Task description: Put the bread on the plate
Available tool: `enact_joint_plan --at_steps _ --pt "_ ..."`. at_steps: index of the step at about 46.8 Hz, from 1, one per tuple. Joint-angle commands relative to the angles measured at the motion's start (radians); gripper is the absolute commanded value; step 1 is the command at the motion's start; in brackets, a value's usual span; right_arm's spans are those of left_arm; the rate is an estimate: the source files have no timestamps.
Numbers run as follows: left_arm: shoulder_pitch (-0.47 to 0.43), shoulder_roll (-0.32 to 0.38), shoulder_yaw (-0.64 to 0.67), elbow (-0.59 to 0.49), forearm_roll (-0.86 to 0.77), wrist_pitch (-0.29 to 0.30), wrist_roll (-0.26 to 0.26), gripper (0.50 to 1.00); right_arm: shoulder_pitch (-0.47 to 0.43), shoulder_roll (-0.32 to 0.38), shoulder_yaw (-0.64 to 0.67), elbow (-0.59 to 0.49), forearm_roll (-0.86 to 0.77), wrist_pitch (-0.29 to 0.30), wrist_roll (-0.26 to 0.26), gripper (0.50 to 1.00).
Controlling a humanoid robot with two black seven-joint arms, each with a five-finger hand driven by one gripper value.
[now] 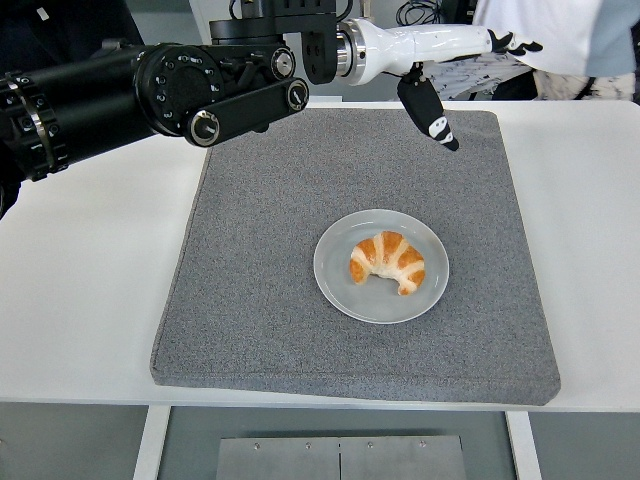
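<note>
A croissant [387, 262] lies on the round white plate [340, 285] just right of the frame's centre, the plate resting on a grey mat [250, 260] that covers the middle of the white table [80, 290]. Along the top of the frame the left hand [440, 60], white with black fingertips, hangs well above the mat's far edge with fingers spread and thumb hanging down, holding nothing

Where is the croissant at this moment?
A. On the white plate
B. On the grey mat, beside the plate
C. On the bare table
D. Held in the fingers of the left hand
A: the croissant lies inside the rim of the white plate, and the left hand, open, is high above the grey mat.
</note>
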Motion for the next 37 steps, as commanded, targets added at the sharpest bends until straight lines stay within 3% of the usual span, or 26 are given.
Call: enact_joint_plan --at_steps 1,8,25,37 --pt "0.031 -0.005 -0.008 0.075 -0.134 0.0 -0.002 0.999 0.0 0.0 0.0 0.0 -0.001 0.0 0.0 1.0" --pt "0.124 -0.014 -0.117 0.192 -0.296 0.002 -0.005 0.999 0.0 0.0 0.0 0.0 -0.001 0.0 0.0 1.0" --pt "0.357 -0.014 -0.524 0.333 -0.421 -0.003 -0.004 0.999 0.0 0.0 0.0 0.0 0.001 0.0 0.0 1.0" --pt "0.437 -0.014 -0.631 0.437 -0.602 -0.043 0.0 0.998 -0.001 0.0 0.0 -0.002 -0.001 0.0 0.0 1.0"
